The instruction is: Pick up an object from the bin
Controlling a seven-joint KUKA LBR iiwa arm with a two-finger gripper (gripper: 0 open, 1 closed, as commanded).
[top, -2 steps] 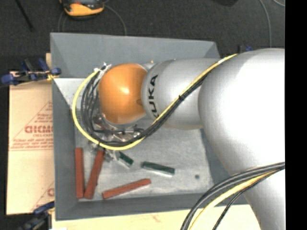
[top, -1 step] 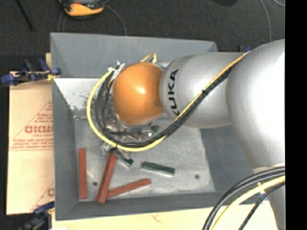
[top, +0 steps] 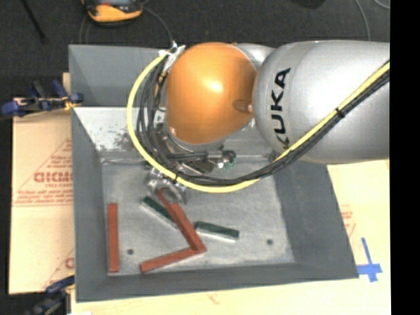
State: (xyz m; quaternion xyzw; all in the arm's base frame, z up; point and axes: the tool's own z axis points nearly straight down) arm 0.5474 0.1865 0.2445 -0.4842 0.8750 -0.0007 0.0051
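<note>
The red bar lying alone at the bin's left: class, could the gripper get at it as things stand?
Probably yes: the red bar lies bare, apart from the other bars, with the gripper hanging nearby.

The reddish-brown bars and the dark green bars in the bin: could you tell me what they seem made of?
The reddish-brown bars look like painted wood or rigid plastic: straight, flat-sided, matte, no glare. The dark green bars look much the same, with a pale edge hinting at a coloured coat over a lighter core. Which material it is, I cannot tell.
</note>
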